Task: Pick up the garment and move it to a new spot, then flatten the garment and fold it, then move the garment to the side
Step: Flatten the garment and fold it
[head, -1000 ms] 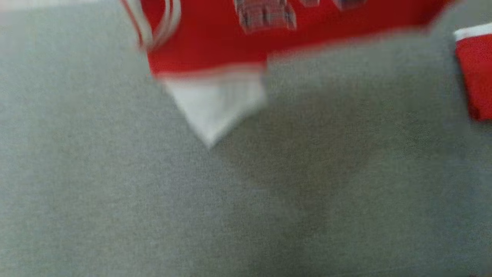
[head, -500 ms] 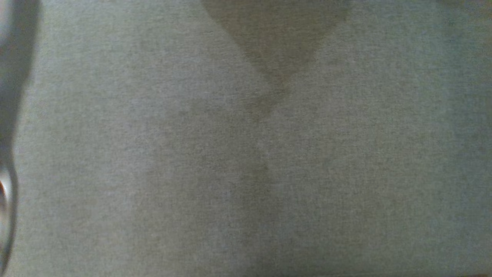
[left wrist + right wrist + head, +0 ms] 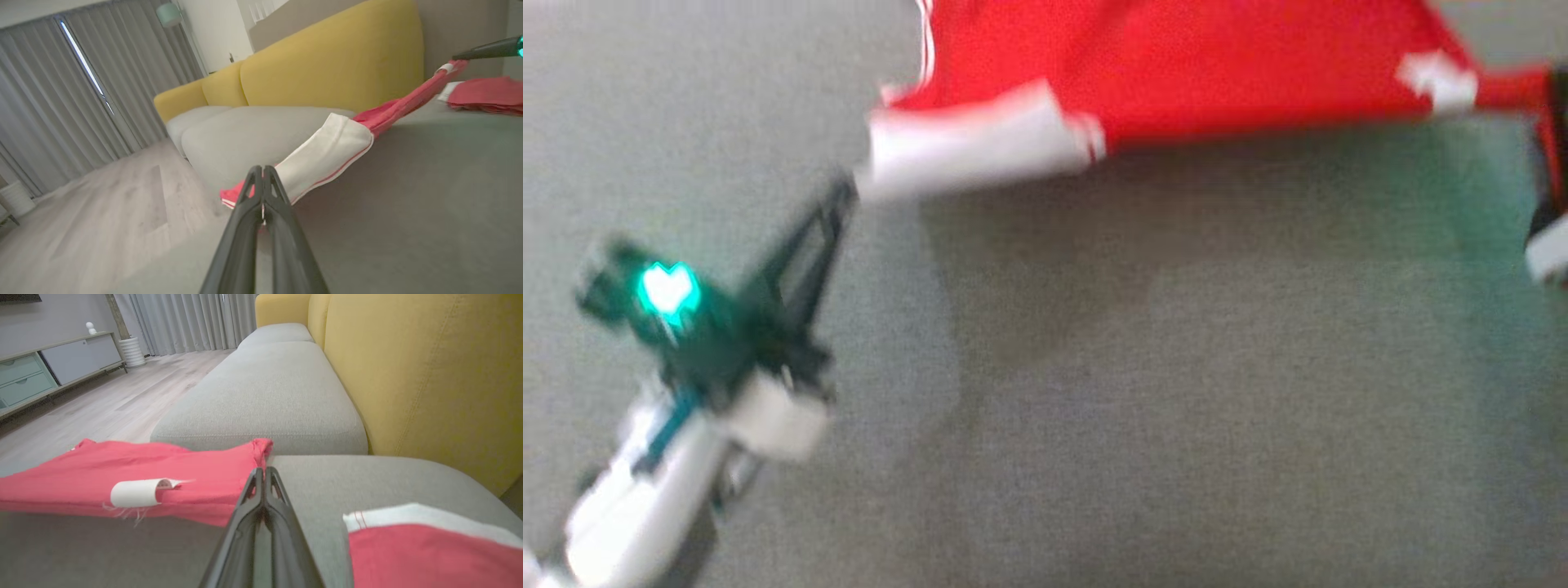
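Note:
The garment [image 3: 1217, 65] is red with a white sleeve [image 3: 972, 147] and hangs stretched just above a grey sofa cushion [image 3: 1176, 408]. My left gripper [image 3: 845, 192] reaches up from the lower left to the sleeve end. In the left wrist view it [image 3: 261, 169] is shut on the edge of the white sleeve [image 3: 327, 155]. The right gripper [image 3: 461, 57] holds the far end. In the right wrist view it [image 3: 263, 470] is shut on a bunched red corner of the garment [image 3: 163, 473], which carries a white label [image 3: 135, 493].
A second red and white garment [image 3: 429, 547] lies on the cushion to the right, also seen as a red pile [image 3: 486, 96]. Yellow sofa backrests [image 3: 429, 375] rise behind. More grey seats [image 3: 278, 388] continue alongside, with wooden floor [image 3: 102, 212] beyond the cushion edge.
The head camera has swung: the garment left the picture, leaving bare cushion, and is back at the top now with my left gripper beside it. Both grippers stay shut.

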Available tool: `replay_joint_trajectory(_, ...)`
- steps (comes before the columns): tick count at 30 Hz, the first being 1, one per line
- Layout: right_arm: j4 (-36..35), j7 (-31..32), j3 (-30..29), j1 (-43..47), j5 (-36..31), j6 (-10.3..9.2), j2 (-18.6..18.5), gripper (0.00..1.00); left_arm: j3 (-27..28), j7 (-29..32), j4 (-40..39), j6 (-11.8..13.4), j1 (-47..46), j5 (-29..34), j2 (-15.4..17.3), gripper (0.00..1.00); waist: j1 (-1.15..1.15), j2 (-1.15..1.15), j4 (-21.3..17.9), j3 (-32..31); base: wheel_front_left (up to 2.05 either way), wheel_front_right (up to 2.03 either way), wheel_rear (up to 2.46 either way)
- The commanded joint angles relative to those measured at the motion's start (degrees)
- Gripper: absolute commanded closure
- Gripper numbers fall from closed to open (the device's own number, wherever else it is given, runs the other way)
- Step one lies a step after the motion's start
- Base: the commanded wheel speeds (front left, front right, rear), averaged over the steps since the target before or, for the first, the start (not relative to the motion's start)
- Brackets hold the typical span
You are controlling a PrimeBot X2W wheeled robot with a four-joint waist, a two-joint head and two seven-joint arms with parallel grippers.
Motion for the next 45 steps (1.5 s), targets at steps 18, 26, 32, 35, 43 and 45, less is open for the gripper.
replay_joint_trajectory(18, -14.4, -0.8, -14.4, 35.9, -4.5, 0.37, -0.4, 1.00, -2.3, 0.6, -10.5, 4.9, 27.7, -4.8, 4.7, 1.00, 0.02, 0.00, -1.3, -9.7, 0.00, 0.00, 0.00)
replay_joint_trajectory(26, -18.8, 1.5, -20.4, 38.3, -8.3, 0.37, 2.7, 1.00, -2.3, 1.8, -12.2, 3.9, 23.9, -3.6, 5.7, 1.00, 0.02, 0.00, -1.9, -9.0, 0.00, 0.00, 0.00)
replay_joint_trajectory(32, -18.9, 4.2, -23.5, 32.6, -11.1, 0.37, 5.5, 1.00, -1.3, 1.4, -9.1, 2.0, 13.2, -1.1, 4.7, 1.00, 0.02, 0.00, -1.5, -5.4, 0.00, 0.00, 0.00)
replay_joint_trajectory(35, -17.6, 5.6, -24.0, 27.6, -12.6, 0.37, 6.5, 1.00, -1.1, 1.2, -5.9, 0.2, 5.3, 1.3, 4.3, 1.00, 0.02, 0.00, -1.4, -2.6, 0.00, 0.00, 0.00)
replay_joint_trajectory(43, -13.2, 6.8, -22.2, 17.0, -14.9, 0.37, 6.7, 1.00, -2.3, 0.6, 2.3, -3.5, -10.0, 5.0, 2.0, 1.00, 0.02, 0.00, -1.5, 3.0, 0.00, 0.00, 0.00)
replay_joint_trajectory(45, -11.8, 6.7, -21.4, 14.5, -15.1, 0.37, 6.7, 1.00, -2.8, 0.4, 4.7, -4.1, -13.1, 5.6, 1.1, 1.00, 0.02, 0.00, -1.6, 4.2, 0.00, 0.00, 0.00)
